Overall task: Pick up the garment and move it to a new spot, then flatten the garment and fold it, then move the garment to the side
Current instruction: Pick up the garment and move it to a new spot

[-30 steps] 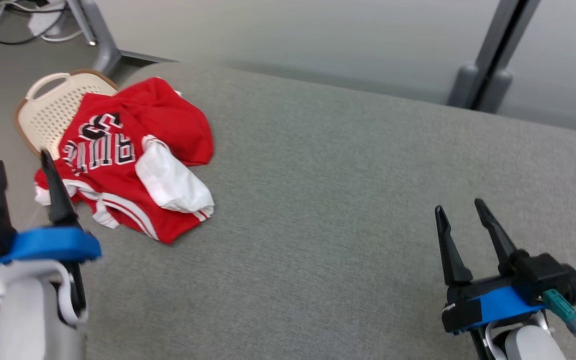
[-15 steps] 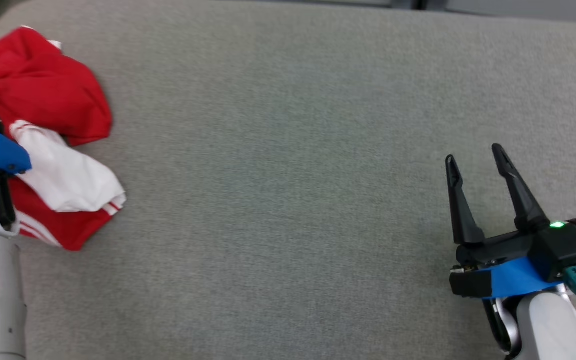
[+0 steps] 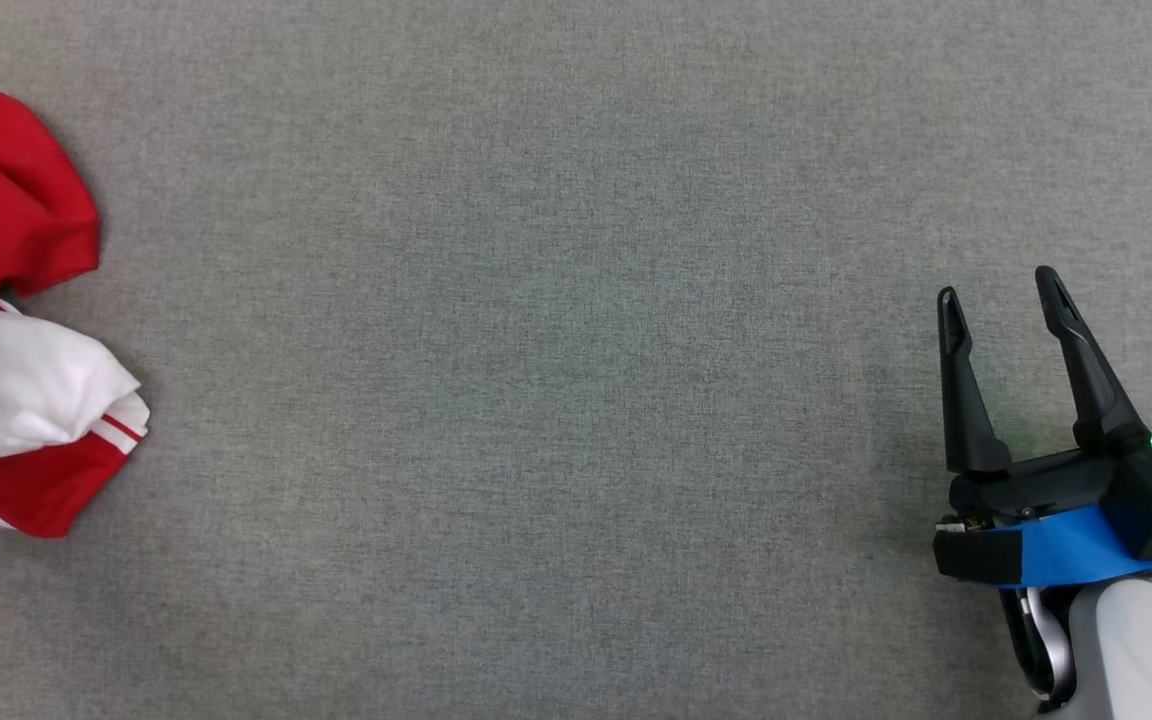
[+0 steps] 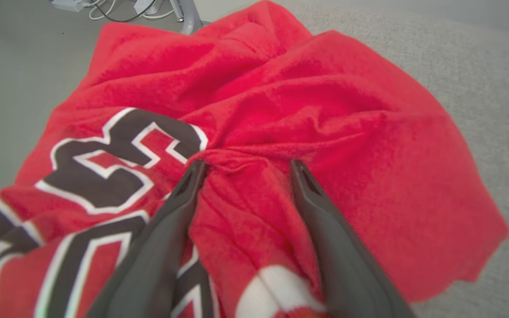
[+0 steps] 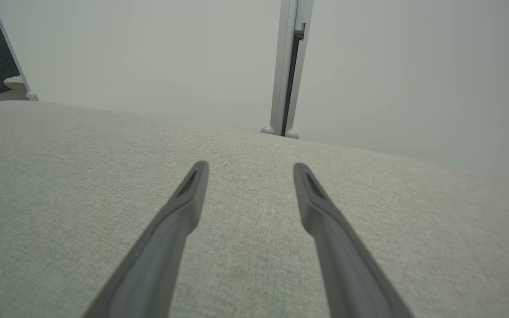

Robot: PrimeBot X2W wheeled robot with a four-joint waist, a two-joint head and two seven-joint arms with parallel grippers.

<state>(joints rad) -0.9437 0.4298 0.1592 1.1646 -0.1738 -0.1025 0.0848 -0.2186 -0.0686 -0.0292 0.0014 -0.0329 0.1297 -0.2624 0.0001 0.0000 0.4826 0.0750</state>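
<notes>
The garment (image 3: 6,210) is a crumpled red jersey with white trim and black-and-white lettering, lying at the left edge of the head view on the grey fabric surface (image 3: 556,350). Seen from the left wrist, the garment (image 4: 325,115) lies right under my left gripper (image 4: 245,164), whose fingers are spread wide and pressed into a bunched fold of red cloth between them. My right gripper (image 3: 1001,285) stands open over bare grey fabric at the lower right, nothing between its fingers; it is also open in the right wrist view (image 5: 250,165).
Grey fabric stretches wide between the garment and the right gripper. Beyond the far edge of the surface stand a pale wall and a grey upright post (image 5: 287,66). Cables and a table leg (image 4: 184,17) lie on the floor behind the garment.
The head camera has tilted down and swung right, so the garment slid to the left edge and the basket left the picture. The left gripper has gone down onto the garment.
</notes>
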